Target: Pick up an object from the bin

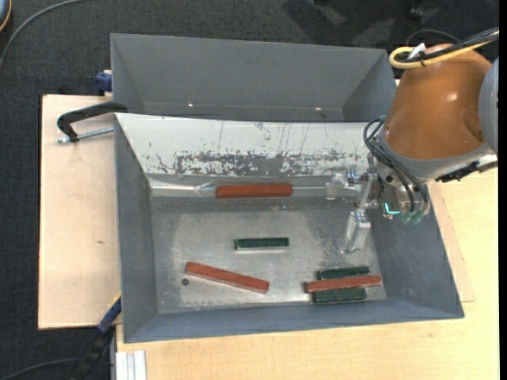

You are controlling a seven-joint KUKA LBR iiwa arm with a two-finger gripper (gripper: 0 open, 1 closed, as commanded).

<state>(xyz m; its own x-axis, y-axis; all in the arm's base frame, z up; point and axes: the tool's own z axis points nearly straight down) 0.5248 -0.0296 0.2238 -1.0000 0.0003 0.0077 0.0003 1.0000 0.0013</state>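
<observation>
**Pincer near three bars**

The pincer [356, 234] is lowered into the bin [135, 236]; its width cannot be told. Just in front of it, three bars [343, 284] are clustered, green and red. Left of it, a green bar [261, 244] is seen.

Bin [135, 236]: plain grey, with dark scuff speckles across the far wall. Far-wall bar [253, 190]: red-brown. Centre bar [261, 244]: dark green. Front-left bar [227, 278]: red-brown. In the front-right corner, a red-brown bar [343, 283] lies between two dark green bars [344, 273]. My gripper [356, 242] is pale silver and my wrist cover [440, 105] is orange-brown.
</observation>
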